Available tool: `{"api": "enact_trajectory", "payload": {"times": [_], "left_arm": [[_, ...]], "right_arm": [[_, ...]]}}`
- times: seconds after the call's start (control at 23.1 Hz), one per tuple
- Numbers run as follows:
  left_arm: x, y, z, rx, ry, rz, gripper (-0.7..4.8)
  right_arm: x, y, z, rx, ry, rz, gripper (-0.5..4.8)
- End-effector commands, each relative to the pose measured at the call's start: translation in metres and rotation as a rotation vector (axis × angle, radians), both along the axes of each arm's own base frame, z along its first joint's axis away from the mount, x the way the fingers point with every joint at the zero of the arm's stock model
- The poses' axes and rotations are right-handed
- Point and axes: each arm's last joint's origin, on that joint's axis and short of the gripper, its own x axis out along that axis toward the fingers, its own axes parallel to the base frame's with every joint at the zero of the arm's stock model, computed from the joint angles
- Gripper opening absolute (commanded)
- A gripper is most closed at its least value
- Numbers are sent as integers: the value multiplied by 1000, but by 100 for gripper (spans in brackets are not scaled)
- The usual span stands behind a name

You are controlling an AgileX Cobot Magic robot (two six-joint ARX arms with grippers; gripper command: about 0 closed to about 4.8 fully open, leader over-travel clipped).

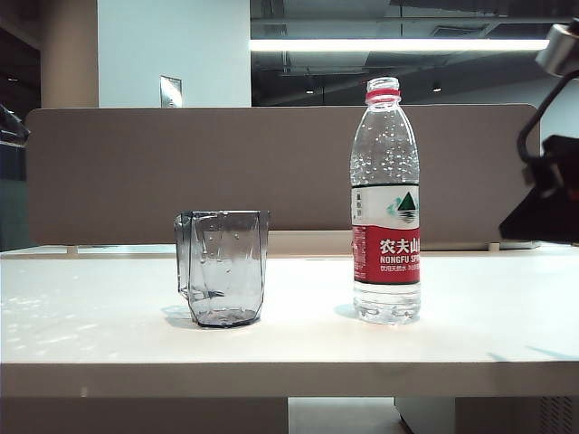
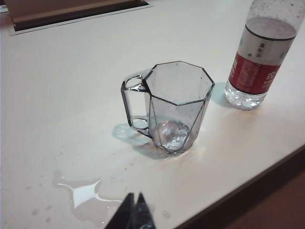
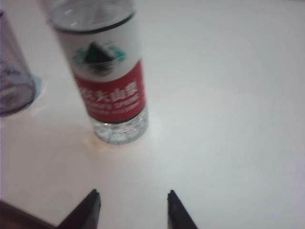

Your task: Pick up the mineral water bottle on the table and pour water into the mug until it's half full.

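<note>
The mineral water bottle (image 1: 385, 203) stands upright on the white table (image 1: 289, 348), uncapped, with its red neck ring and red-and-white label showing; water fills its lower part. The smoky-grey faceted mug (image 1: 223, 267) stands to its left, with a little water (image 2: 170, 135) at its bottom. My right gripper (image 3: 133, 193) is open, nothing between its fingers, a short way off the bottle (image 3: 106, 71); its arm (image 1: 550, 181) shows at the right edge of the exterior view. My left gripper (image 2: 134, 196) is shut and empty, held above the table, off to the left of the mug (image 2: 171, 105).
A puddle of spilled water (image 2: 88, 193) lies on the table to the left of the mug. A brown partition (image 1: 271, 172) runs behind the table. A recessed slot (image 2: 76, 16) sits at the table's far side.
</note>
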Motion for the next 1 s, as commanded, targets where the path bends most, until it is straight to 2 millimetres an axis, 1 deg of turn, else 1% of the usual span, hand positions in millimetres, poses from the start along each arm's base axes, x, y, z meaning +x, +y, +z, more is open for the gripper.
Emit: {"api": "enact_trajectory", "payload": {"times": [0.04,0.09,0.17,0.22,0.26,0.52,0.61,0.74,0.87,0.91,1.0], "left_arm": [[0,0,2,-7,-13,0,-5],[0,0,2,-7,-12,-1,-5],[0,0,2,-8,-13,-3,-5],[0,0,2,-8,-13,-2,-5],[0,0,2,-8,-13,-2,-5],[0,0,2,-8,-12,-3,-5],[0,0,2,-8,-12,-3,-5],[0,0,2,-8,-13,-3,-5],[0,0,2,-8,-13,-3,-5],[0,0,2,-9,-13,-3,-5],[0,0,2,-9,-13,-3,-5]], "right_arm": [[-8,8,-1,-66,-97,-43,203],[-10,11,-1,-73,-111,-28,203],[-13,15,-2,-57,-133,-2,222],[-12,16,-4,-28,-126,-6,254],[-11,17,-6,-12,-118,-12,276],[0,30,-18,16,-123,10,279],[5,35,-23,43,-149,11,299],[15,45,-32,69,-175,7,428],[28,59,-40,71,-177,3,436],[35,66,-40,92,-177,0,436],[43,73,-34,117,-205,-26,436]]}}
